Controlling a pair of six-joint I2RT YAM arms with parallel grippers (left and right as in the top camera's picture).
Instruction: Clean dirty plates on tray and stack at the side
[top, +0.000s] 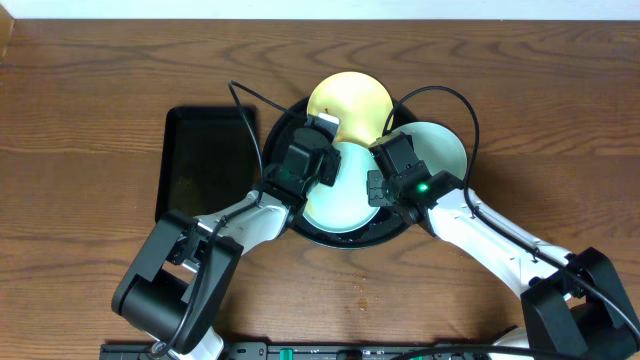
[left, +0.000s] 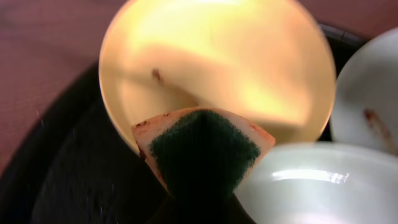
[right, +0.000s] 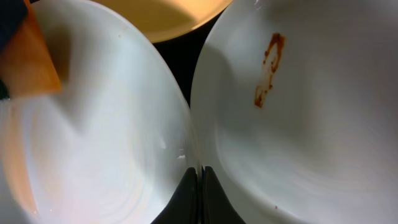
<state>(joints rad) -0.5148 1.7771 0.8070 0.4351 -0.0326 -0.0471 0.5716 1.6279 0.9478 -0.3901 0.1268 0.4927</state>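
Note:
The round black tray (top: 283, 128) holds a pale yellow plate (top: 350, 100) at the back, a mint-green plate (top: 340, 195) in the middle and a second mint-green plate (top: 440, 150) leaning over its right rim. My left gripper (top: 323, 135) is shut on a sponge (left: 205, 146), green side up, at the yellow plate's near edge (left: 217, 62); a brown smear shows on that plate. My right gripper (right: 200, 177) is shut on the rim of the middle plate (right: 93, 124). The right plate (right: 298, 124) has a brown smear.
A smaller rectangular black tray (top: 205, 160) lies on the wooden table (top: 90, 110) left of the round tray. Both arms reach in from the front edge, and cables loop over the tray's back.

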